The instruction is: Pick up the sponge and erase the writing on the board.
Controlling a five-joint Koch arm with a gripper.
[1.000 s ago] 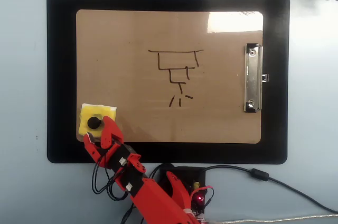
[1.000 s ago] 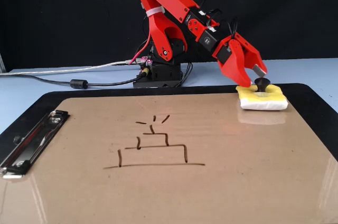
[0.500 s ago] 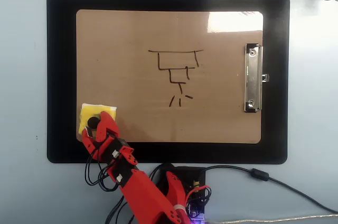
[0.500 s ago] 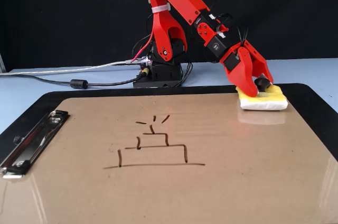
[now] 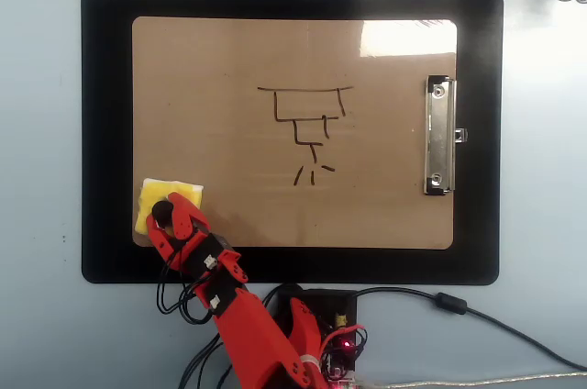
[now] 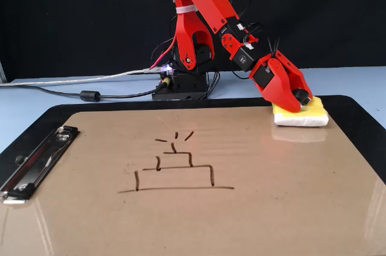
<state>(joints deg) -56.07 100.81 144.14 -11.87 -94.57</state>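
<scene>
Overhead view looks straight down; fixed view low, facing arm; both share board (image 5: 229,132).

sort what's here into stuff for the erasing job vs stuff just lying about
For the job:
sponge, at the board's corner
writing
board
gripper, its jaws down at the sponge's black knob

Just lying about:
black mat under the board
cables by the arm's base

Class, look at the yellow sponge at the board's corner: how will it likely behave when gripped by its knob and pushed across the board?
The sponge looks soft and light, so it may squash slightly. Its flat underside should stop it rolling. The board is glossy, so it probably slides easily; the gripper is at the knob.
</scene>
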